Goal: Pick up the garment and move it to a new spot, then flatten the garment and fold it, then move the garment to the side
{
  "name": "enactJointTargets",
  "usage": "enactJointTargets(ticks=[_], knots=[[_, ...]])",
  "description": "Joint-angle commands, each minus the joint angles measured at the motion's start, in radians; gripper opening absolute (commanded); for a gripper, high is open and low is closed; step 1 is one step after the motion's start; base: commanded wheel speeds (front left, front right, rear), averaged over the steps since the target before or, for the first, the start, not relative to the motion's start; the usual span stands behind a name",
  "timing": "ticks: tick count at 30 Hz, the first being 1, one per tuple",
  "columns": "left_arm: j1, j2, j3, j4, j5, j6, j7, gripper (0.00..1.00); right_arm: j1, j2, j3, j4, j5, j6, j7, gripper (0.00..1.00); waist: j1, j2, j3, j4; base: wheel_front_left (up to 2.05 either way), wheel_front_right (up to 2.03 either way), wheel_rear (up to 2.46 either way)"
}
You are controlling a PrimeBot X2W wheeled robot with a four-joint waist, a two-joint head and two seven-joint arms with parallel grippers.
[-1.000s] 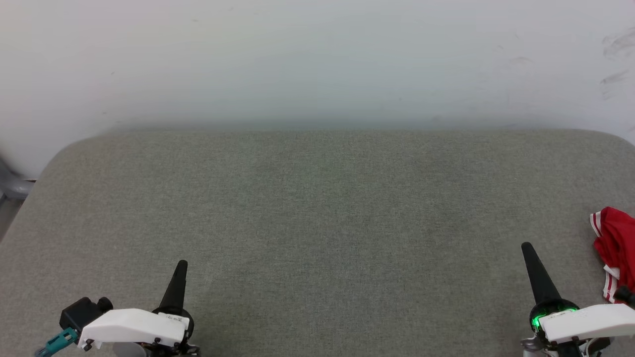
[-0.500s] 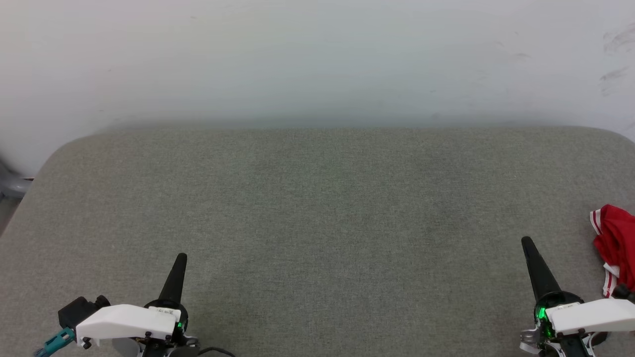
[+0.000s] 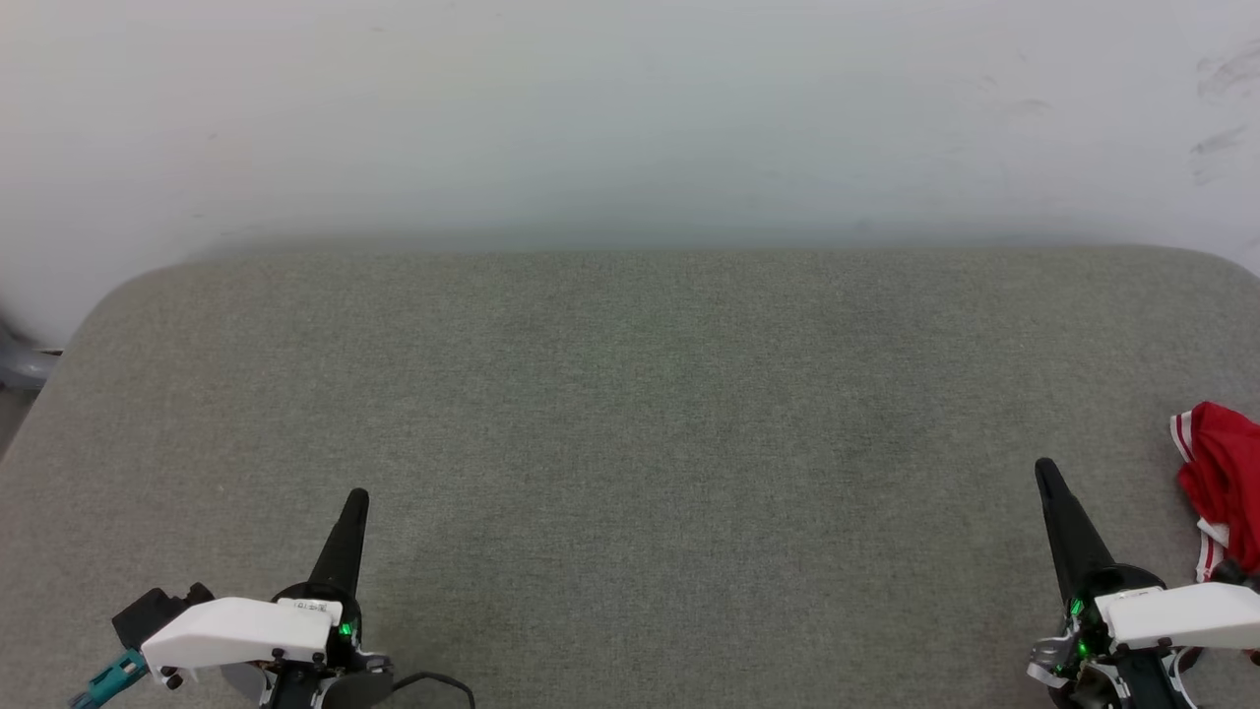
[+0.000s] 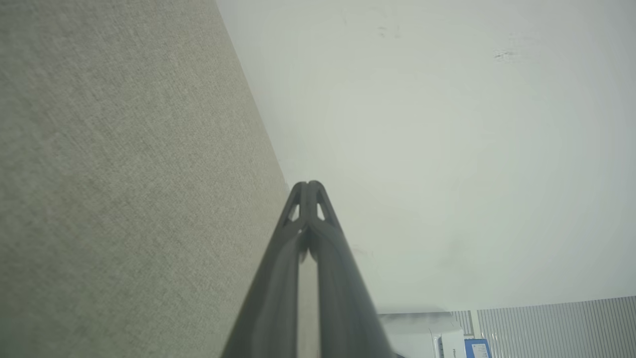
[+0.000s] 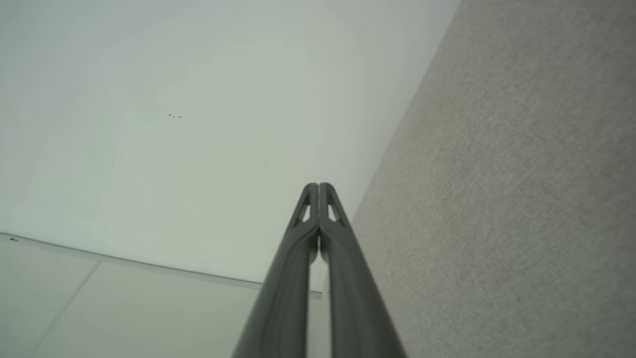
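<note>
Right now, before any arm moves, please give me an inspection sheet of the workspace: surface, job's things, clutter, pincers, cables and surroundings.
Surface: grey fabric table, flat and smooth, with rounded far corners.
Job's things: red garment with white-and-red striped trim, bunched at the right border of the head view and partly cut off there; not held.
Clutter: nothing seen.
Pincers: left pincer and right pincer are both shut and empty, pointing toward the wall; the right one's fingers are beside the garment but apart from it.
Cables: dark cable curving at the left wrist.
Surroundings: pale wall behind the table, with scuff marks at its upper right.
</note>
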Motion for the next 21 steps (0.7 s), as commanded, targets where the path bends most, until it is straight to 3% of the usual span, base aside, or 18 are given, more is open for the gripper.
enactJointTargets(ticks=[1,21], knots=[[-0.021,-0.002,0.01,-0.001,-0.019,-0.008,0.006,0.0,-0.02,-0.004,-0.002,0.003,0.023,0.0,0.002,0.0,-0.0001,0.0,0.001,0.0,0.0,0.0,0.0],[-0.044,-0.029,0.053,0.017,-0.151,-0.038,0.049,0.0,-0.057,-0.001,-0.007,0.049,0.186,0.0,0.019,0.0,-0.0001,0.0,0.013,-0.005,0.0,0.0,0.0]])
